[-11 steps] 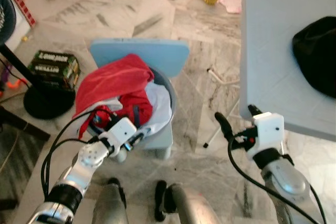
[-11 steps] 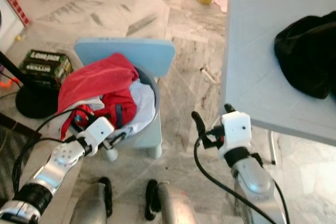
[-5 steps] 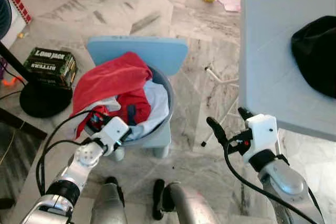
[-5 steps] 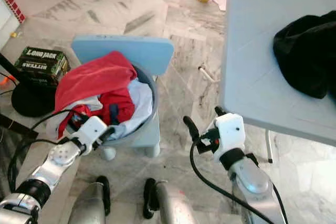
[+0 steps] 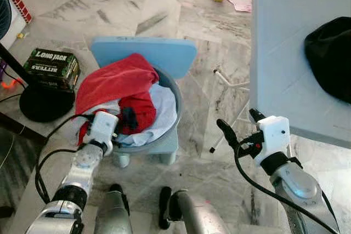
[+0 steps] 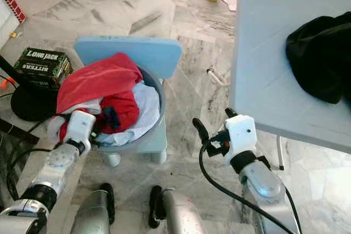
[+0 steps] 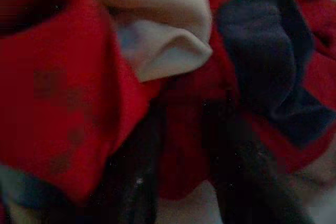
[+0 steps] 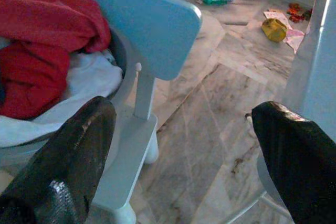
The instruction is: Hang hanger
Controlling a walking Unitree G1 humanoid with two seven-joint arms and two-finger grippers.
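Left eye view: my left pincer (image 5: 127, 119) is buried in red clothes (image 5: 118, 80) heaped in a grey basin (image 5: 174, 114) on a small blue chair (image 5: 151, 56); I cannot tell its finger state. My right pincer (image 5: 238, 124) hovers spread apart beside the grey counter (image 5: 279, 42). I cannot pick out a hanger.
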